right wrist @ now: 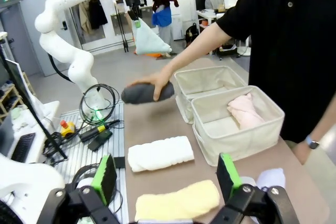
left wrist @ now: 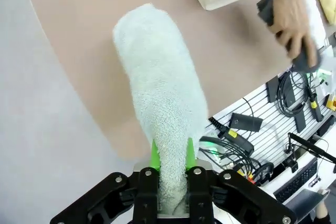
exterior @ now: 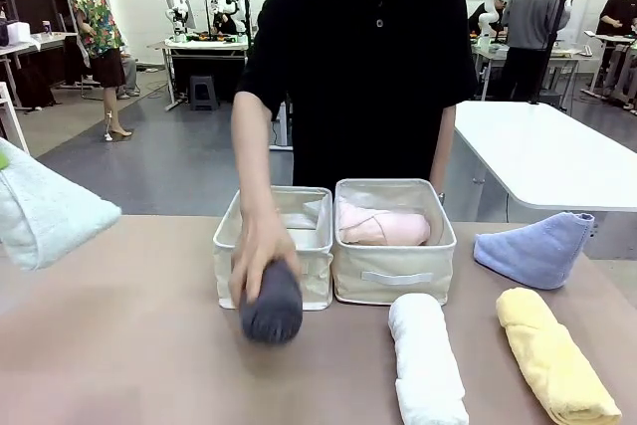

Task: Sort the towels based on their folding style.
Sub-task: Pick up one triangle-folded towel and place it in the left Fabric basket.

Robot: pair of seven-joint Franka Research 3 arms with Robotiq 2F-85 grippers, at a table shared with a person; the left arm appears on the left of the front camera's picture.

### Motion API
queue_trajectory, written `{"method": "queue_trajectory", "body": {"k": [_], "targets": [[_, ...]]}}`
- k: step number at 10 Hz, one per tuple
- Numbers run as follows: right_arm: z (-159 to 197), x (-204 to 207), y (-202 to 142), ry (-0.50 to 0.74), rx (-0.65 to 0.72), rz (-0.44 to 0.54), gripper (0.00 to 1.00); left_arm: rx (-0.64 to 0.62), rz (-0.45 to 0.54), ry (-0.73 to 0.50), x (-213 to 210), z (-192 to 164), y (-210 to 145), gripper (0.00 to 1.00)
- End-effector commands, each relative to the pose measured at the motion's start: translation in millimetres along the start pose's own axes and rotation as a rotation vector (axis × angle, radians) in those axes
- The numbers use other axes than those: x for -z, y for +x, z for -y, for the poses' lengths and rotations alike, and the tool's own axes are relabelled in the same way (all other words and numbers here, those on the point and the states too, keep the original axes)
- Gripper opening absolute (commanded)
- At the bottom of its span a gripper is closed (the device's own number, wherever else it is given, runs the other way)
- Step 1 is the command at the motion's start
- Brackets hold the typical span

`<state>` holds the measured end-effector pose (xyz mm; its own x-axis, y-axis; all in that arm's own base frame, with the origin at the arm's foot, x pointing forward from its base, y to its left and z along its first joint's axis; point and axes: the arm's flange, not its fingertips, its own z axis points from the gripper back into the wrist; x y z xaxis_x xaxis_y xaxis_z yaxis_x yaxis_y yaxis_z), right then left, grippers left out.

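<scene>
As the person [exterior: 368, 67] stood over the table [exterior: 119, 345], the pale green towel [exterior: 45, 211] hung at its nine o'clock, pinched in the left gripper [left wrist: 170, 153]. A hand [exterior: 257, 251] covered the dark grey roll [exterior: 273, 314] at the left bin's [exterior: 317, 271] six o'clock. The right gripper [right wrist: 167, 176] gaped, empty.

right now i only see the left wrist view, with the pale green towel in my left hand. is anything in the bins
Observer: Yes. A pale pink rolled towel lies in the right-hand bin.
Operator: ok, where's the other cone-folded one
Observer: The light blue towel, folded like your pale green towel, lies on the table to the right of that bin, beside the yellow roll.
</scene>
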<state>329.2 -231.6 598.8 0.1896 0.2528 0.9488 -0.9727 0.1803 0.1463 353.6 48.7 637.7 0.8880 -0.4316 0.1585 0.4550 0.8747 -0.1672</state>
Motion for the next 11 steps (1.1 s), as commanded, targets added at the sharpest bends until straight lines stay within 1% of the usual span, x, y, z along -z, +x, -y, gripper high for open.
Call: {"method": "queue_trajectory", "body": {"k": [1, 2, 3, 4, 5, 6, 8, 9, 11], "targets": [[-0.5, -0.5, 0.3, 0.008, -0.010, 0.005, 1.00, 0.044, -0.020, 0.029, 3.9, 7.4, 3.4, 0.00], [-0.5, -0.5, 0.3, 0.008, -0.010, 0.005, 1.00, 0.000, 0.000, 0.000, 0.0, 0.0, 0.0, 0.19], [-0.5, -0.5, 0.3, 0.008, -0.010, 0.005, 1.00, 0.138, 0.026, -0.002, -5.2, 8.6, 0.9, 0.19], [-0.5, -0.5, 0.3, 0.008, -0.010, 0.005, 1.00, 0.219, 0.015, 0.018, -4.0, 16.9, 2.0, 0.19], [-0.5, -0.5, 0.3, 0.008, -0.010, 0.005, 1.00, 0.253, -0.001, 0.054, -1.4, 24.2, 7.1, 0.19], [-0.5, -0.5, 0.3, 0.008, -0.010, 0.005, 1.00, 0.303, -0.024, 0.046, -0.2, 31.3, 12.1, 0.19], [-0.5, -0.5, 0.3, 0.008, -0.010, 0.005, 1.00, 0.482, -0.039, 0.051, 1.0, 49.5, 29.0, 0.19], [-0.5, -0.5, 0.3, 0.008, -0.010, 0.005, 1.00, 0.720, -0.022, 0.053, 1.6, 61.8, 44.5, 0.19], [-0.5, -0.5, 0.3, 0.008, -0.010, 0.005, 1.00, 0.974, -0.094, 0.158, 20.5, 87.8, 62.0, 0.19]]}}
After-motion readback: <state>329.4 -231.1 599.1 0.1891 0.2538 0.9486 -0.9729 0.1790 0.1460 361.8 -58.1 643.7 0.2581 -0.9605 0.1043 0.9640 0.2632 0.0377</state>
